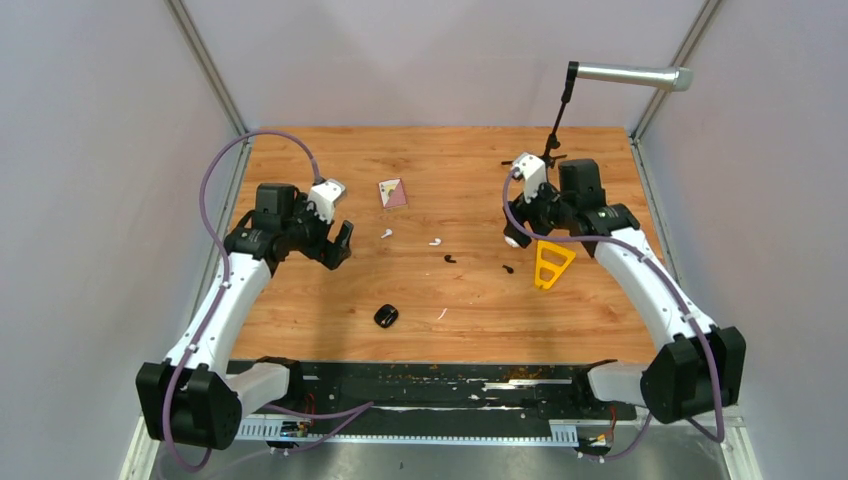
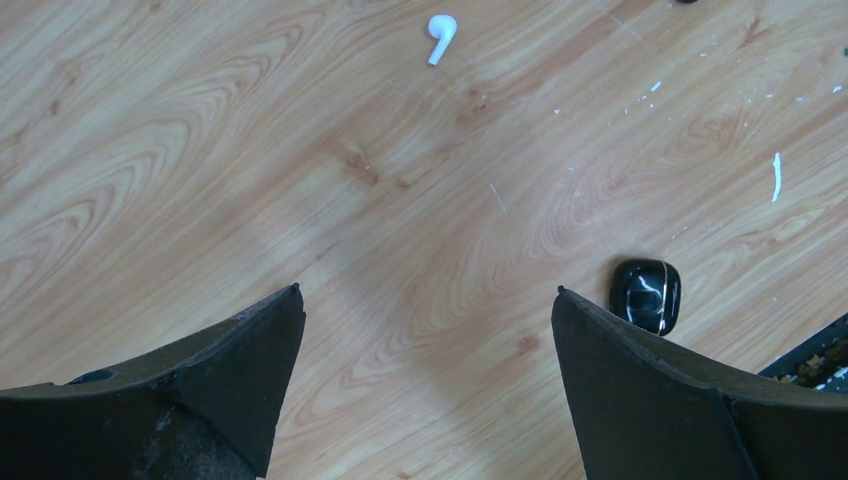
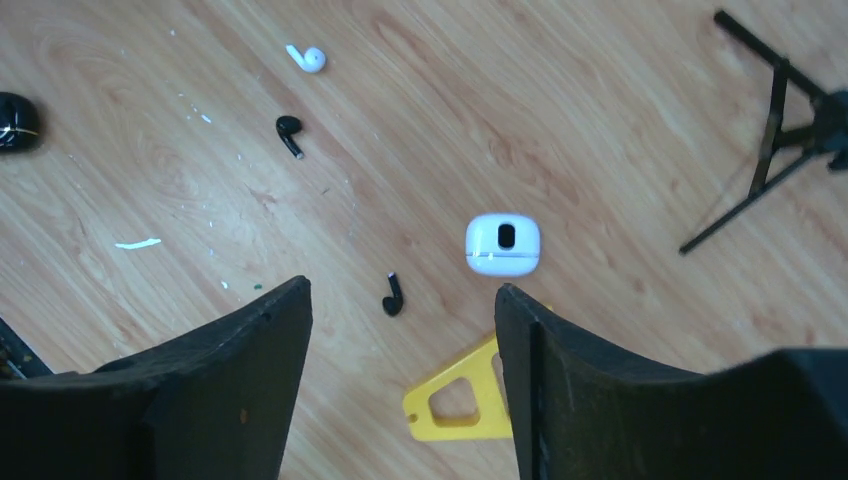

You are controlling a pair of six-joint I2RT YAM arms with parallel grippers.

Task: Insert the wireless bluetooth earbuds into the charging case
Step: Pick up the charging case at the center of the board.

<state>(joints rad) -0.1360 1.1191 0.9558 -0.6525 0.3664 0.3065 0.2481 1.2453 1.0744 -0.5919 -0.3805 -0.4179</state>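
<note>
Across the middle of the wooden table (image 1: 300, 330), four earbuds lie loose in a row: white earbud (image 1: 386, 233), second white earbud (image 1: 435, 241), black earbud (image 1: 449, 258), second black earbud (image 1: 509, 268). The black charging case (image 1: 386, 316) (it looks closed) sits at 6 o'clock from the first, and the white charging case (image 3: 502, 245) at 12 o'clock from the last. The left gripper (image 2: 428, 300) and right gripper (image 3: 400, 288) both hang spread, holding nothing.

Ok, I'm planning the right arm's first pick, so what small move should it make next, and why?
Probably lower the right gripper to the white charging case. Its jaws stand open and hold nothing. That case lies just beyond them.
</note>
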